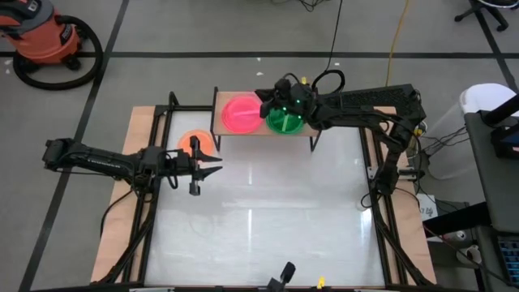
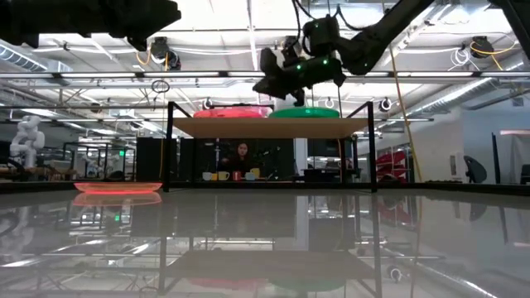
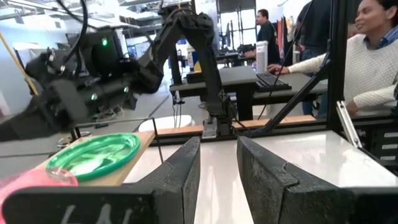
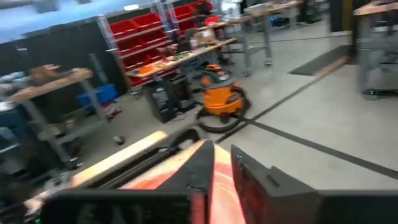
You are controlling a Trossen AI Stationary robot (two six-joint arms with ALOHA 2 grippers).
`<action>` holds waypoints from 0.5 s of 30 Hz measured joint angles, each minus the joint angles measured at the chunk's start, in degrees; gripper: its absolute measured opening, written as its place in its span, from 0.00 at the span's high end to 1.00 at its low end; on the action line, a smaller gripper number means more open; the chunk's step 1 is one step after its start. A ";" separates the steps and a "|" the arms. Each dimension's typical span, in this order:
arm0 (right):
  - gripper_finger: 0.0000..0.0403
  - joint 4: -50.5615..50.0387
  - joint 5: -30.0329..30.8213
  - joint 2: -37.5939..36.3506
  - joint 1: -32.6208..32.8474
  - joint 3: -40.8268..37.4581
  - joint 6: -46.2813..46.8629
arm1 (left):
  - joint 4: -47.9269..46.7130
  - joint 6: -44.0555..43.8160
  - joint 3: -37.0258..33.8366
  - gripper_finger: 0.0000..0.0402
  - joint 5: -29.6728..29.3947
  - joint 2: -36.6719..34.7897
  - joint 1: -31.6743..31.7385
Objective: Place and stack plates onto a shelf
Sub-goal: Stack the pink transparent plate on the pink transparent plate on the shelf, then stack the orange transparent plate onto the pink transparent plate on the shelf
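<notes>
- Plates sit on the shelf [image 1: 263, 135] already: a pink stack [image 1: 241, 113] on the board and a green plate [image 1: 285, 122] just beside it, with an orange plate [image 1: 195, 143] lying on the white tabletop [image 1: 268, 211] near the shelf's left end.
- Right gripper [image 1: 268, 99] hovers above the shelf over the seam between pink and green; in its wrist view the fingers [image 4: 200, 167] stand almost together with only a thin slit between them, and nothing is seen held.
- Left gripper [image 1: 212, 168] waits over the tabletop just beside the orange plate, its fingers [image 3: 180, 171] apart and empty.
- Judging from this, the right arm is finishing a placement. To do it well it should lift straight up clear of the plate rims before swinging away, so the light plates are not dragged off the board's edge.
- The orange plate looks like the next pick; the left gripper would need to come down over its rim rather than its flat middle.
- Low view alone shows height: both shelf plates [image 2: 273, 112] rest flat on the board and the right gripper [image 2: 277, 83] hangs clear above them, not touching.
- High view alone shows the layout across the table.
- Left wrist view shows a person [image 3: 373, 62] seated beyond the table.
</notes>
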 joint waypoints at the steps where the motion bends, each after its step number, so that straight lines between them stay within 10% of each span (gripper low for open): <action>1: 0.86 -0.37 -0.83 -0.62 0.12 0.00 0.10 | -0.34 0.11 0.00 0.72 -0.02 0.00 0.02; 15: 0.67 -13.80 -17.74 -22.71 6.53 -2.74 -9.69 | -28.10 -4.23 0.00 0.72 -29.93 0.00 0.07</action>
